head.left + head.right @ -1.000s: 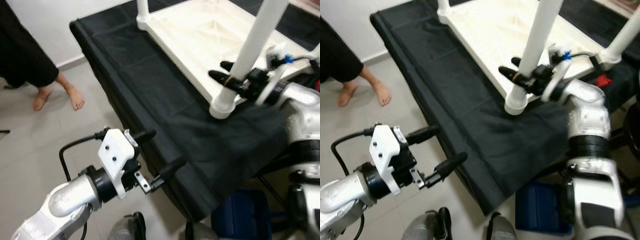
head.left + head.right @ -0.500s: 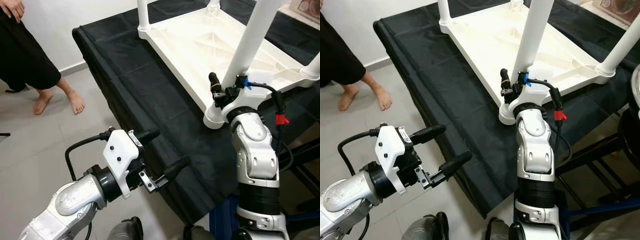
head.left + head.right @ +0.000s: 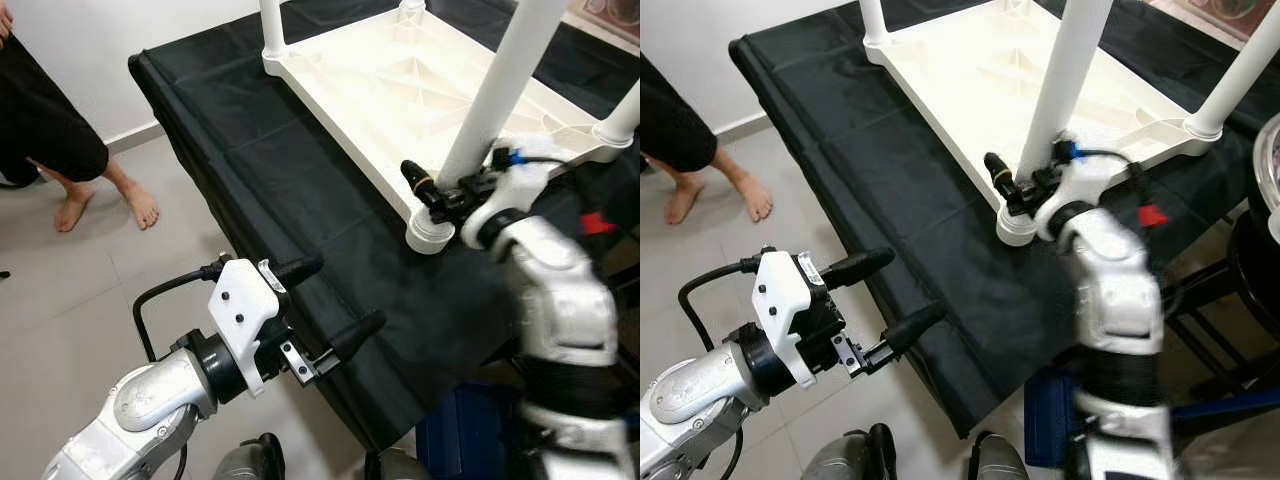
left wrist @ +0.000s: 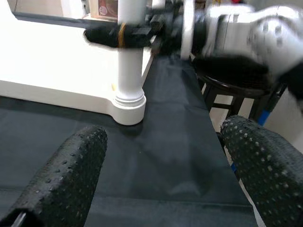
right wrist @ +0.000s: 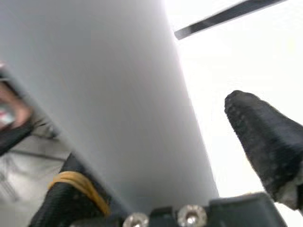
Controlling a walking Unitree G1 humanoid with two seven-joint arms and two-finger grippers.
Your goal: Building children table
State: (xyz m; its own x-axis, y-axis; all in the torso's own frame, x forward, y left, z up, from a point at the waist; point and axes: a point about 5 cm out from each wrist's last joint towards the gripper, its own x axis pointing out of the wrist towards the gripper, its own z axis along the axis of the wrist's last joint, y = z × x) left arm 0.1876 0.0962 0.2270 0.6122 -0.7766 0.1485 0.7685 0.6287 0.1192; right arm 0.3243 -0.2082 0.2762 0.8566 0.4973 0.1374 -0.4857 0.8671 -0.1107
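I had the white children's table (image 3: 400,90) lying upside down on the black cloth (image 3: 290,170) that covered the work surface, its legs pointing up. My right gripper (image 3: 440,188) was at the nearest table leg (image 3: 490,100), low down, just above the round socket (image 3: 432,230) at the corner of the frame. In the right wrist view the leg (image 5: 109,104) sat between the two black fingers (image 5: 265,142), one on each side of the tube; I could not tell whether they pressed on it or merely straddled it. The right arm itself was blurred in the head views.

My left gripper (image 3: 325,305) hung at the near edge of the work surface, its fingers reaching over the black cloth, well apart from the table. Its jaws stood wide apart with nothing between them, and in the left wrist view both dotted pads (image 4: 71,175) framed the same leg and socket (image 4: 129,106) across the cloth.

A person's bare feet (image 3: 105,205) stood on the floor at the far left, below a dark garment (image 3: 40,120).
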